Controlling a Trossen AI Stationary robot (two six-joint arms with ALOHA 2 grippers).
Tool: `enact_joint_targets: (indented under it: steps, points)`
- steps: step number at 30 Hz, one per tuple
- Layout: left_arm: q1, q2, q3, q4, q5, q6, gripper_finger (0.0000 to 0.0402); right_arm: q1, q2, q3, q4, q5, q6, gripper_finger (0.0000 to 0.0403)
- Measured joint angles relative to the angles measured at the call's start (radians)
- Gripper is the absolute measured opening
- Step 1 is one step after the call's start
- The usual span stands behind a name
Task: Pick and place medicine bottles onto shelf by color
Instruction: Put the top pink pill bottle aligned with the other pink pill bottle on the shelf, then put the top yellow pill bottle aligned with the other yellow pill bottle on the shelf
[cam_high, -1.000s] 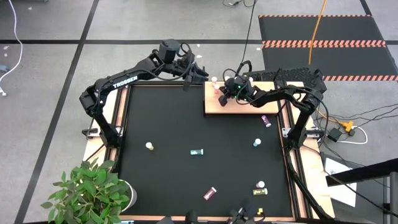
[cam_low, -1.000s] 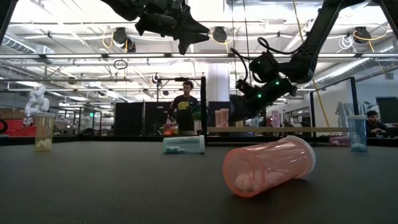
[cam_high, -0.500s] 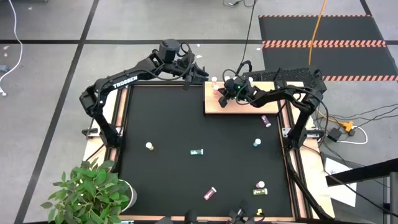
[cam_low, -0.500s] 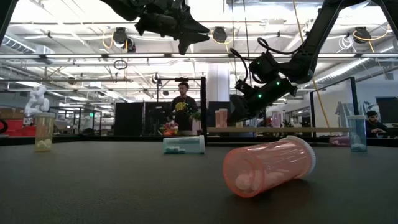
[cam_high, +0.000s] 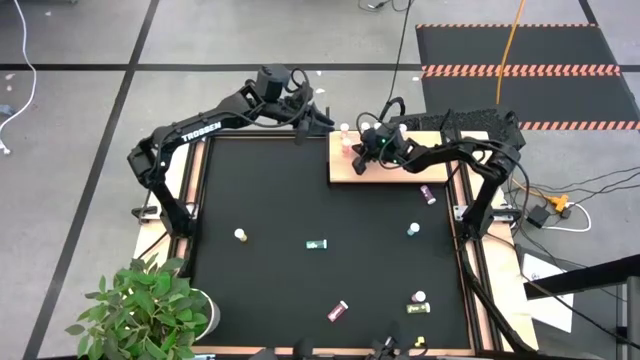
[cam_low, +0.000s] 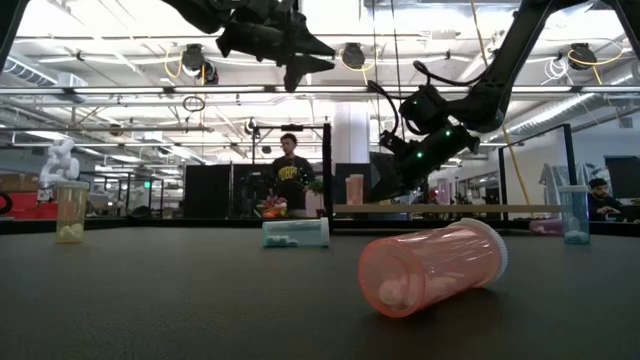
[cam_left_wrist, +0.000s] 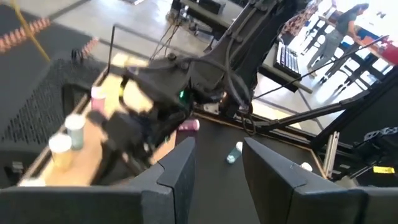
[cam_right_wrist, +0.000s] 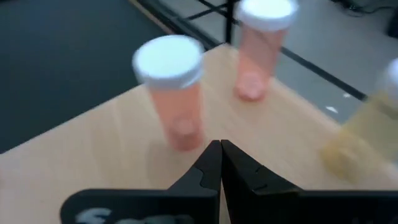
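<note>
Your right gripper (cam_right_wrist: 220, 163): fingers pressed together, holding nothing, hovering over shelf (cam_high: 385, 172) near two pink bottles (cam_right_wrist: 176, 93) standing upright on it. Your left gripper (cam_high: 322, 119): fingers partly apart, empty, raised off mat's far edge beside shelf. Shelf sits at far right corner of black mat (cam_high: 290, 215). On mat you see scattered bottles: teal one (cam_high: 317, 244) lying mid-mat, pink one (cam_low: 432, 265) on its side near front. Room behind: person (cam_low: 288, 182) standing, bright ceiling lights. Potted plant (cam_high: 150, 310) at near left corner.
</note>
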Motion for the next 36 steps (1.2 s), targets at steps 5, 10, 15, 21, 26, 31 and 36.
enact_joint_targets:
  steps: [5, 10, 15, 21, 26, 31, 36]
  points:
    - [-0.005, -0.071, 0.000, -0.150, -0.072, 0.039, 0.0133, 0.005, -0.097, 0.000, -0.036, 0.025, -0.003, 0.0000]
    - [-0.044, -0.166, 0.000, -0.297, -0.289, 0.109, 0.0120, 0.041, -0.267, 0.000, -0.122, 0.071, -0.020, 0.0000]
    - [-0.109, -0.211, 0.001, -0.362, -0.434, 0.056, 0.0097, 0.100, -0.456, 0.000, -0.226, 0.098, -0.066, 0.0000]
    - [-0.198, -0.202, 0.001, -0.636, -0.465, -0.083, 0.0084, 0.175, -0.669, 0.000, -0.297, 0.096, -0.050, 0.0000]
    - [-0.278, -0.190, -0.001, -0.905, -0.653, -0.290, 0.0072, 0.228, -0.835, 0.000, -0.403, 0.031, -0.004, 0.0000]
    - [-0.379, -0.191, 0.000, -1.027, -0.763, -0.451, 0.0062, 0.265, -0.928, 0.000, -0.486, 0.018, 0.169, 0.0000]
    - [-0.488, -0.191, 0.000, -1.022, -0.825, -0.553, 0.0060, 0.336, -0.986, 0.000, -0.625, -0.110, 0.215, 0.0000]
